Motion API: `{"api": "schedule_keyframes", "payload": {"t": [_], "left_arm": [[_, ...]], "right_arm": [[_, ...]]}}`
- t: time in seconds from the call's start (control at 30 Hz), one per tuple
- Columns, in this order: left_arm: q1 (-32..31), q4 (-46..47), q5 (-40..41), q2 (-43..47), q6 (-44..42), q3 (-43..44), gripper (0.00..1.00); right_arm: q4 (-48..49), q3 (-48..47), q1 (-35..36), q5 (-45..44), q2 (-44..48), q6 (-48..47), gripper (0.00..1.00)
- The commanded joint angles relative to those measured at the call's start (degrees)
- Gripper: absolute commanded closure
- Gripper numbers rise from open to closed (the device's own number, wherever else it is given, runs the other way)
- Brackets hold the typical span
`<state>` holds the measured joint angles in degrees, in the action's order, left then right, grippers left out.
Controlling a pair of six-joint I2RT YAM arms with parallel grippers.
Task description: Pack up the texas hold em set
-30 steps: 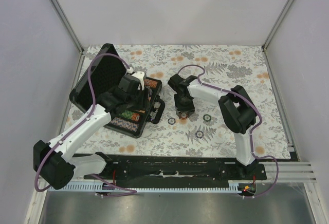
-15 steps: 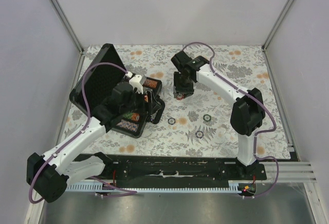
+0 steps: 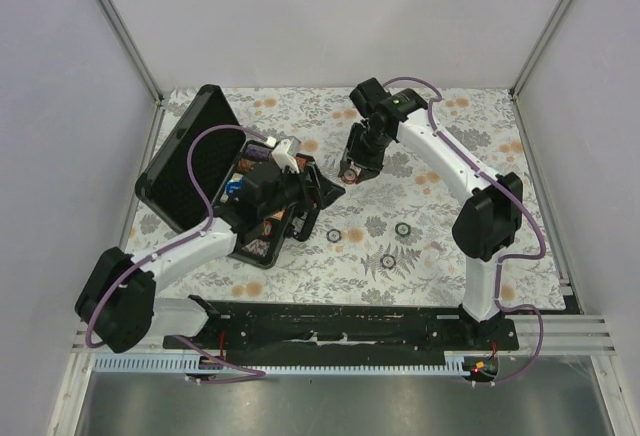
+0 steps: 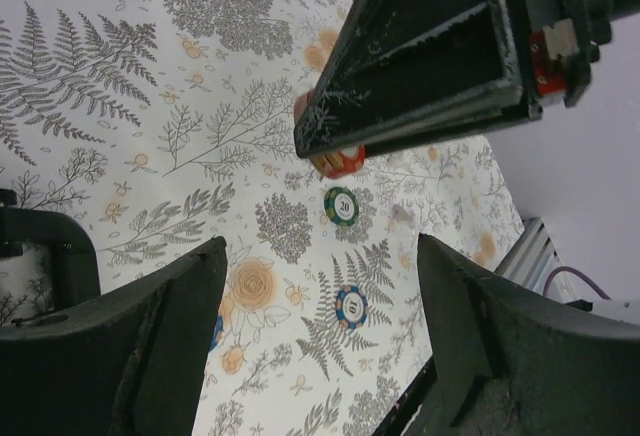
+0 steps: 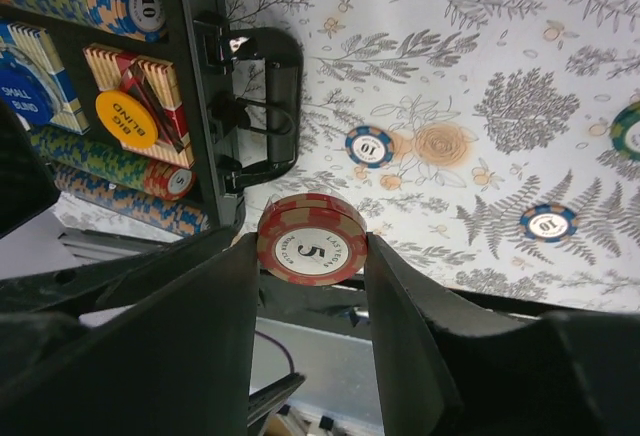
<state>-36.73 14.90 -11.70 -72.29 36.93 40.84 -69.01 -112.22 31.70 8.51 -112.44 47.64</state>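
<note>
Here, right gripper (image 5: pixel 312 256) pinches a red chip stack (image 5: pixel 311 239) by its rims, just right of the open briefcase (image 3: pixel 190 161); left gripper (image 4: pixel 320 326) gapes empty at that same side; chips judged rigid, light, slippery; grip edgewise.

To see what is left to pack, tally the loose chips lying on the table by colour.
Blue chips: 2
Green chip: 1
Total: 3
Red chips in the right gripper: held, uncounted.
</note>
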Motion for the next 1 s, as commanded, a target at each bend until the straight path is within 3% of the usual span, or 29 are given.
{"api": "schedule_keyframes", "payload": {"t": [0.0, 0.37, 0.5, 0.87, 0.97], "left_arm": [[-0.8, 10.59, 2.74, -4.6, 2.98, 2.66, 0.17], [-0.8, 18.58, 6.43, -7.07, 9.82, 0.03, 0.18], [-0.89, 18.86, 6.96, -7.25, 11.32, -0.06, 0.36], [-1.15, 13.93, 7.93, -7.95, 11.41, 1.96, 0.63], [-1.15, 12.79, 7.49, -8.65, 12.11, 2.75, 0.64]], "right_arm": [[-1.48, -1.33, -0.06, 5.28, 1.0, 6.32, 0.76], [0.19, 0.25, -0.06, 8.36, 1.35, 12.21, 0.74], [1.51, 1.04, -0.06, 9.68, 1.44, 12.92, 0.75], [4.24, 3.24, -0.06, 10.56, 1.7, 14.5, 0.77], [4.59, 3.41, -0.06, 10.03, 1.7, 14.68, 0.77]]}}
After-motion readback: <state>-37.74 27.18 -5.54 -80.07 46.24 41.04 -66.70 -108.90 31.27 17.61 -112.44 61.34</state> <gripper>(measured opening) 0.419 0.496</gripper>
